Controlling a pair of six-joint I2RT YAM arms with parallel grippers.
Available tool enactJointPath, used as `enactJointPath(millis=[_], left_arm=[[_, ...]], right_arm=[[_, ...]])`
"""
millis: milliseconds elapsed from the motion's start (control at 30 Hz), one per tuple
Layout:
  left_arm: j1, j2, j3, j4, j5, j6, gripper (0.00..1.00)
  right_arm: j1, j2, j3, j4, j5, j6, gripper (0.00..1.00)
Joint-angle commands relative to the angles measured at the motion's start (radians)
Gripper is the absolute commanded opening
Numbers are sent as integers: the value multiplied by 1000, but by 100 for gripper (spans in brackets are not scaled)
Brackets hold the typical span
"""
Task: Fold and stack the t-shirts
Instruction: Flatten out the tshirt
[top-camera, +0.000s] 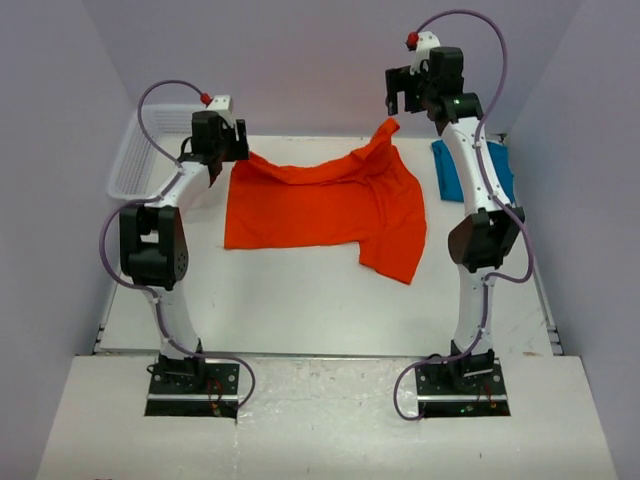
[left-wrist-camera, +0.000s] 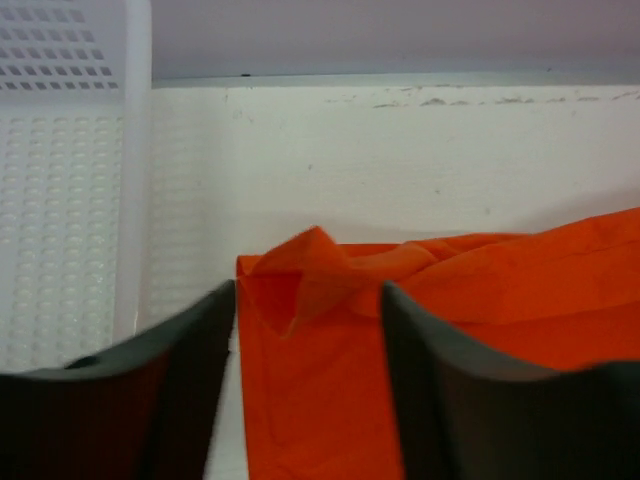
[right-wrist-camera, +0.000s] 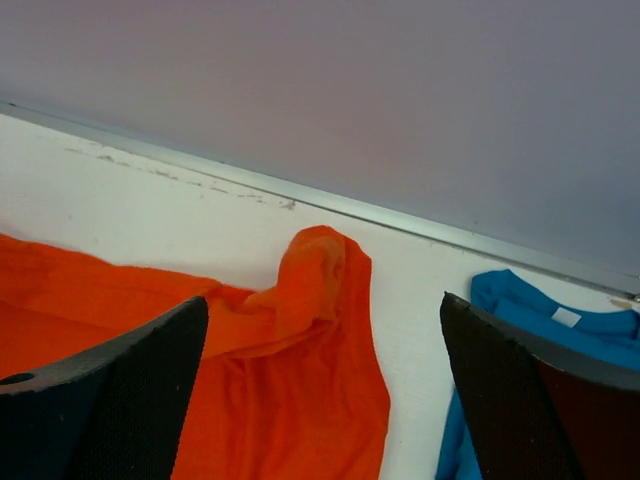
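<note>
The orange-red t-shirt (top-camera: 320, 205) lies spread and wrinkled on the white table. Its far left corner (left-wrist-camera: 300, 275) is bunched up and sits between my left gripper's (left-wrist-camera: 308, 305) open fingers, which are well above the table (top-camera: 236, 150). Its far right corner (right-wrist-camera: 320, 275) stands up in a peak below my right gripper (right-wrist-camera: 322, 310), which is wide open and empty above it (top-camera: 402, 102). The teal-blue t-shirt (top-camera: 500, 172) lies at the far right, partly hidden behind my right arm. It also shows in the right wrist view (right-wrist-camera: 535, 310).
A white plastic mesh basket (top-camera: 138, 155) stands at the far left next to my left gripper; it also shows in the left wrist view (left-wrist-camera: 60, 200). The back wall (top-camera: 320, 60) rises close behind both grippers.
</note>
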Motion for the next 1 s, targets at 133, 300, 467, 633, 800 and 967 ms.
enactJointPath(millis=[133, 300, 467, 633, 800, 967], left_arm=[[5, -54, -34, 162, -82, 19, 100], [-54, -204, -54, 5, -258, -24, 100], [-185, -287, -86, -229, -453, -90, 100], [-256, -421, -382, -329, -509, -217, 88], [-256, -491, -605, -324, -458, -299, 80], [-256, -453, -576, -388, -447, -319, 80]], right_arm=[[-5, -39, -18, -23, 83, 35, 99], [3, -205, -302, -152, 183, 237, 99], [35, -534, -764, -97, 217, 472, 95], [53, -746, -1192, -21, 188, 566, 79], [76, -868, -1447, 19, 119, 647, 69], [85, -847, -1533, 35, 93, 669, 67]])
